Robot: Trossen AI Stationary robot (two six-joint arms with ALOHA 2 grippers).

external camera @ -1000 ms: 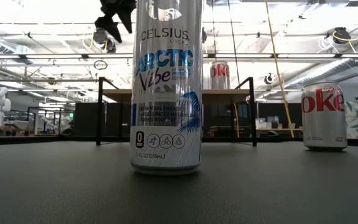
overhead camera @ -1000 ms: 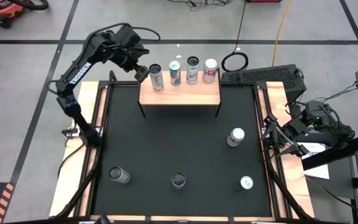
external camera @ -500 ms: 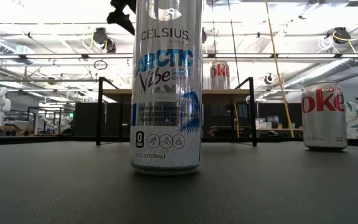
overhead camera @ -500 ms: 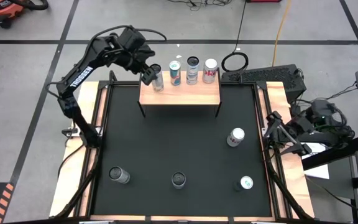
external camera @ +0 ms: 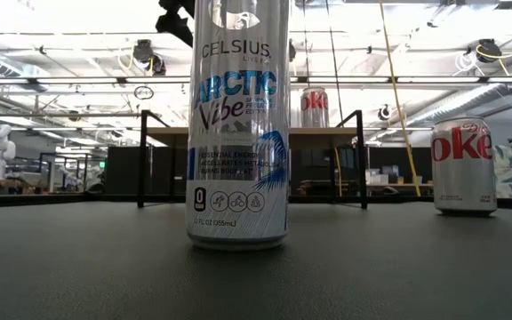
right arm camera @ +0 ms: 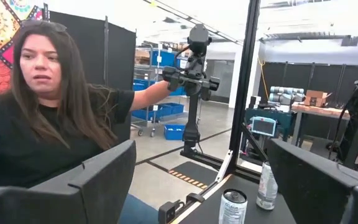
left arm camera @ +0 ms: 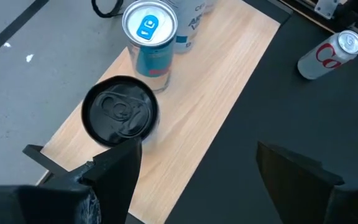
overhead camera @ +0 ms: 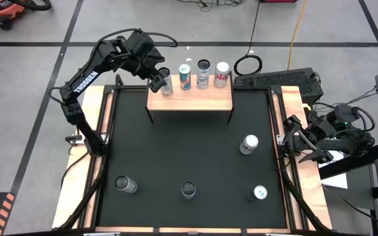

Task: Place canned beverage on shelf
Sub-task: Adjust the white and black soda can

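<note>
The shelf (overhead camera: 189, 99) stands at the table's far edge with several cans upright on its board. The leftmost is a dark-topped can (left arm camera: 120, 111); beside it stand a teal-topped can (left arm camera: 148, 31), a third can (overhead camera: 203, 73) and a red-and-white can (overhead camera: 222, 74). My left gripper (overhead camera: 156, 78) hangs open above the shelf's left end, slanting down, partly over the dark-topped can; nothing lies between its fingers (left arm camera: 122, 171). My right gripper (overhead camera: 293, 139) waits open off the table's right edge, pointing into the room.
More cans stand on the black table: a Coke can (overhead camera: 249, 144) right of centre, a white-topped can (overhead camera: 259, 193), a Celsius can (external camera: 238, 133) at the near middle and a dark can (overhead camera: 126, 185) near left. A person (right arm camera: 48, 112) sits at the table's near side.
My left gripper, open throughout, has swung toward the table's right from beside the shelf's left end to partly over the leftmost can, rolling a little and rising slightly. The cans have stayed upright in place. My right wrist has tipped upward a little.
</note>
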